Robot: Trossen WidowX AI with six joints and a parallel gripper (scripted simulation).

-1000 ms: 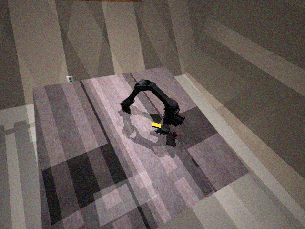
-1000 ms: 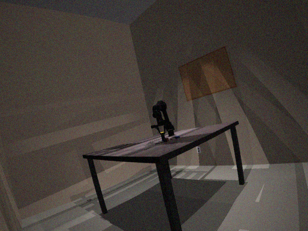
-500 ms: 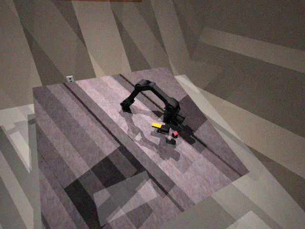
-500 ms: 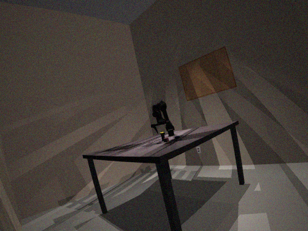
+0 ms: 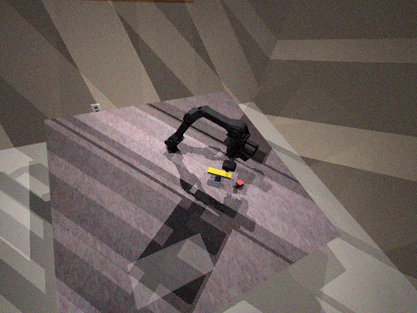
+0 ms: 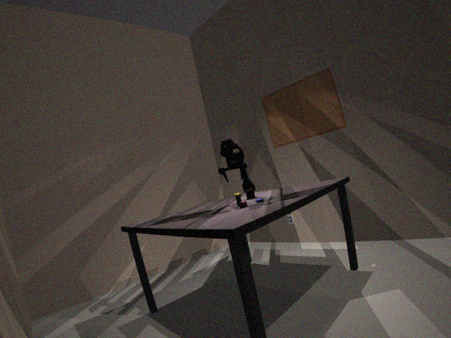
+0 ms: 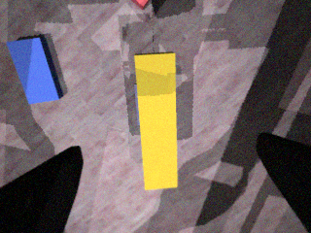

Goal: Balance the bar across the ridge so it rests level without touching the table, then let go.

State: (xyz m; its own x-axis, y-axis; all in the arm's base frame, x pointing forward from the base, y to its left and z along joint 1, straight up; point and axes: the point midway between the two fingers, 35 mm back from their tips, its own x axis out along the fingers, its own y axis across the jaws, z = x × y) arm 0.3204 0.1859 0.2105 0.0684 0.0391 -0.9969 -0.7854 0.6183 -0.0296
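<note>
The yellow bar [image 5: 219, 172] [image 6: 237, 194] [image 7: 158, 126] lies across the small ridge [image 5: 217, 178], with both ends sticking out past it. In the top view both ends stand above the table and the bar looks roughly level; a slight tilt cannot be ruled out. The ridge is mostly hidden under the bar in the wrist view, where only a thin bluish edge shows. My gripper [image 6: 235, 179] [image 7: 170, 147] is wide open and empty, above the bar, with one finger on each side of it in the wrist view and touching nothing.
A small red block [image 5: 239, 182] [image 6: 242, 204] lies beyond the bar's far end. A blue block [image 6: 259, 200] [image 7: 36, 72] lies to the left of the bar in the wrist view. Shadows of the arm fall across the table [image 5: 286, 215].
</note>
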